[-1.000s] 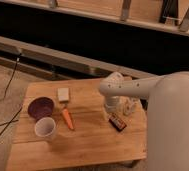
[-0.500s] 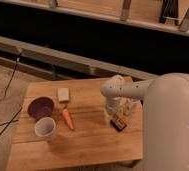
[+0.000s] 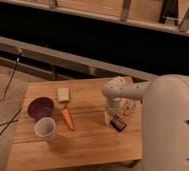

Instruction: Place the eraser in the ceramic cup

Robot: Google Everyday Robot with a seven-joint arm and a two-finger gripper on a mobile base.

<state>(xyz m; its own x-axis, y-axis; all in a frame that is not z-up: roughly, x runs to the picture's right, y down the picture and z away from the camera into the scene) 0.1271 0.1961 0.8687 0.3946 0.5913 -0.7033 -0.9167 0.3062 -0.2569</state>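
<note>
The end effector [image 3: 111,116] is lowered at the eraser [image 3: 118,123] on the right of the worktop [image 3: 88,145]; whether it has closed cannot be told. The eraser should be gripped across its narrow sides, lifted clear, then carried over the carrot [image 3: 67,118] to the cup [image 3: 45,128].

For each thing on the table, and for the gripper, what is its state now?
eraser: lying flat on the table, outside the cup, gripper right above it.
ceramic cup: upright, nothing seen inside.
bowl: upright, beside the cup.
carrot: lying flat, near the cup.
beige block: lying flat.
gripper: lowered at the eraser; no lift yet.
</note>
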